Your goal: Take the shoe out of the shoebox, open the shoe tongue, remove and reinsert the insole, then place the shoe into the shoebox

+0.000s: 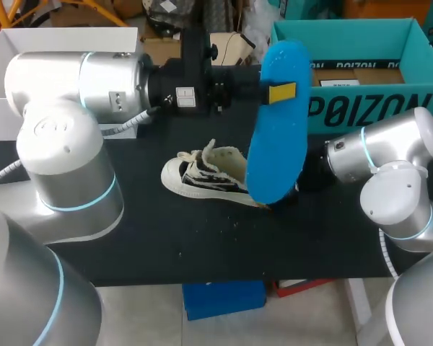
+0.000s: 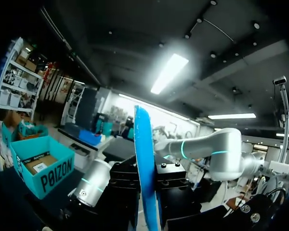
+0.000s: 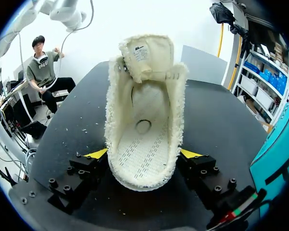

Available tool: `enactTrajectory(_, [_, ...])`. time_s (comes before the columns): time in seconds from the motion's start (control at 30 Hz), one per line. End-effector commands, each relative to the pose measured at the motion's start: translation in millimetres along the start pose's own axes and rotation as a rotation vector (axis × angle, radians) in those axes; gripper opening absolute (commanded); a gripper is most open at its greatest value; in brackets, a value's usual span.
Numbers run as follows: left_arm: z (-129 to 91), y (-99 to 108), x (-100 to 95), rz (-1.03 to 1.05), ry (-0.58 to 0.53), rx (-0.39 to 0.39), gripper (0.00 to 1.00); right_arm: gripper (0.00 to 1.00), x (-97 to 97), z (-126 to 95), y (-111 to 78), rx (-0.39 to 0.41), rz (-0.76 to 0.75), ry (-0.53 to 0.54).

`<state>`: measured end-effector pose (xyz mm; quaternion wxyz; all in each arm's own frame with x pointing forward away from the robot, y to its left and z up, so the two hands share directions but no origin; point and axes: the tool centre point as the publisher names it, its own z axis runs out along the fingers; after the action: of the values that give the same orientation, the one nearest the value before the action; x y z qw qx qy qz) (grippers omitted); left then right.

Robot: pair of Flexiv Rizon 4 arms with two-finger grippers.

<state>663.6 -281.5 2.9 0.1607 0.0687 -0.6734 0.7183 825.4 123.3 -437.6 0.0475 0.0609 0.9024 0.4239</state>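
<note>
The blue insole [image 1: 278, 137] hangs on edge above the table, clamped near its upper end by my left gripper [image 1: 281, 92], which reaches in from the left. In the left wrist view the insole [image 2: 144, 159] stands edge-on between the shut fingers. The cream shoe [image 1: 206, 175] with black-and-white stripes rests on the black table [image 1: 166, 238], toe to the left. My right arm [image 1: 390, 155] comes in low behind its heel. Seen from the right wrist, the shoe [image 3: 144, 130] gapes with its tongue raised and no insole inside. My right gripper [image 3: 143, 154] holds the heel from both sides.
The teal shoebox [image 1: 361, 79] stands open at the back right, close to my right arm, and shows beside the gripper [image 3: 279, 154] in the right wrist view. A white box [image 1: 29, 43] sits at the back left. Small crumbs dot the table.
</note>
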Motion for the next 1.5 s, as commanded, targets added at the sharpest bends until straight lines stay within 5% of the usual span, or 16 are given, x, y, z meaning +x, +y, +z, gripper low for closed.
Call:
enactTrajectory(0.03, [18.2, -13.6, 12.8, 0.009, -0.031, -0.036, 0.00, 0.00, -0.2, 3.9, -2.6, 0.003, 0.002, 0.000])
enactTrajectory(0.43, [25.3, -36.9, 38.8, -0.023, 0.036, 0.079, 0.00, 0.00, -0.2, 3.9, -2.6, 0.003, 0.002, 0.000])
enactTrajectory(0.93, [23.0, -42.2, 41.0, -0.032, 0.002, 0.061, 0.00, 0.00, -0.2, 3.9, -2.6, 0.003, 0.002, 0.000])
enactTrajectory(0.97, [23.0, -42.2, 41.0, -0.032, 0.002, 0.061, 0.00, 0.12, -0.2, 3.9, -2.6, 0.003, 0.002, 0.000])
enactTrajectory(1.0, [23.0, -42.2, 41.0, -0.032, 0.002, 0.061, 0.00, 0.45, -0.4, 2.8, -2.5, 0.011, 0.003, 0.003])
enactTrajectory(1.03, [23.0, -42.2, 41.0, -0.032, 0.002, 0.061, 0.00, 1.00, -1.1, 1.7, -2.4, 0.016, 0.001, 0.007])
enactTrajectory(1.33, [23.0, -42.2, 41.0, -0.032, 0.002, 0.061, 0.00, 1.00, -11.7, -35.2, 0.7, 0.378, -0.087, -0.053])
enactTrajectory(1.5, [23.0, -42.2, 41.0, -0.032, 0.002, 0.061, 0.00, 1.00, -17.4, -51.9, 0.9, 0.653, -0.150, -0.069])
